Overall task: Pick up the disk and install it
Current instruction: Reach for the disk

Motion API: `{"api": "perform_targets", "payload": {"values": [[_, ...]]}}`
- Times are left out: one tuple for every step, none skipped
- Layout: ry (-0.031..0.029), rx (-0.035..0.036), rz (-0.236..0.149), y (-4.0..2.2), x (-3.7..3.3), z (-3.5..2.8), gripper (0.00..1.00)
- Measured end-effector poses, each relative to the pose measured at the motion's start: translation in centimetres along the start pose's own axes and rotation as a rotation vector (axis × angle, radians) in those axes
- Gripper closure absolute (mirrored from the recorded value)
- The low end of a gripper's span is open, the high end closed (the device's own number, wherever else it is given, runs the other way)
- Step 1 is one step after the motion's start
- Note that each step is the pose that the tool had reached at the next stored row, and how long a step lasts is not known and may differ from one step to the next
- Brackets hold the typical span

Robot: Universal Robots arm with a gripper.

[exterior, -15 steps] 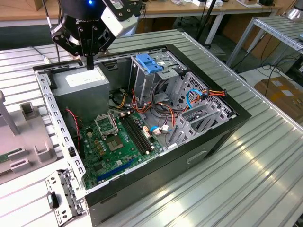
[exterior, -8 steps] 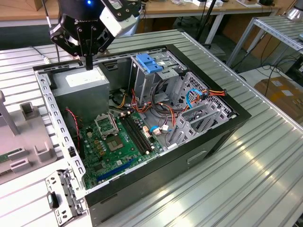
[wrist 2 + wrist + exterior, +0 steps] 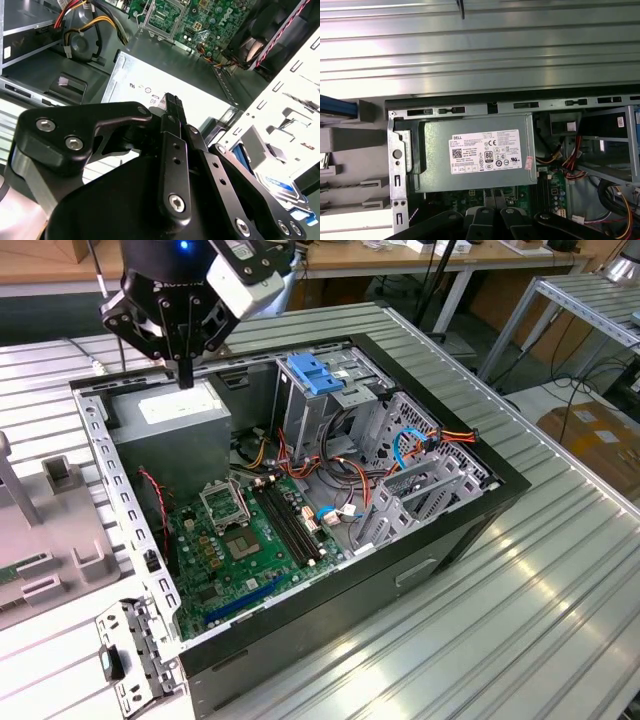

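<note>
End effector (image 3: 186,378) closed, empty, hovering over PSU (image 3: 172,412) in open PC case (image 3: 450,540). Disk (image 3: 281,186) sits beyond case wall, not yet picked. Pick + install both outstanding, by my read.

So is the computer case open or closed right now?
Open: the case has no side panel on, leaving motherboard, power supply and cables exposed.

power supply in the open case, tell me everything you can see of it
The power supply is a grey metal box with a white printed sticker on its upward face. It lies flat in a corner of the open computer case, beside the motherboard. The gripper, shut, hangs just above it; contact cannot be told.
</note>
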State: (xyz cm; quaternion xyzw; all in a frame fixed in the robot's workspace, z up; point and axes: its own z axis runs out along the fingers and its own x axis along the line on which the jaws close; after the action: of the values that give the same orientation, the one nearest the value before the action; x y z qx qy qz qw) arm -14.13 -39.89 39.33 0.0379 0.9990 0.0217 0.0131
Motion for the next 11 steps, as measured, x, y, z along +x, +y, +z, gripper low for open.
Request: {"api": "perform_targets", "payload": {"values": [[0.0,0.0,0.0,0.0,0.07,0.0,0.89],[0.0,0.0,0.0,-0.01,0.13,-0.01,0.89],[0.0001,0.0001,0.0,-0.01,0.18,-0.01,0.89],[0.0,0.0,0.0,-0.01,0.22,-0.01,0.89],[0.0,0.0001,0.0,-0.02,0.26,-0.01,0.89],[0.0,0.0001,0.0,-0.02,0.3,-0.01,0.89],[0.0001,0.0001,0.0,-0.02,0.35,-0.01,0.89],[0.0,0.0,0.0,-0.03,0.41,-0.01,0.89],[0.0,-0.0001,0.0,-0.03,0.46,-0.01,0.89],[0.0,0.0,0.0,-0.04,0.53,-0.01,0.89],[0.0,0.0,0.0,-0.04,0.58,-0.02,0.89]]}}
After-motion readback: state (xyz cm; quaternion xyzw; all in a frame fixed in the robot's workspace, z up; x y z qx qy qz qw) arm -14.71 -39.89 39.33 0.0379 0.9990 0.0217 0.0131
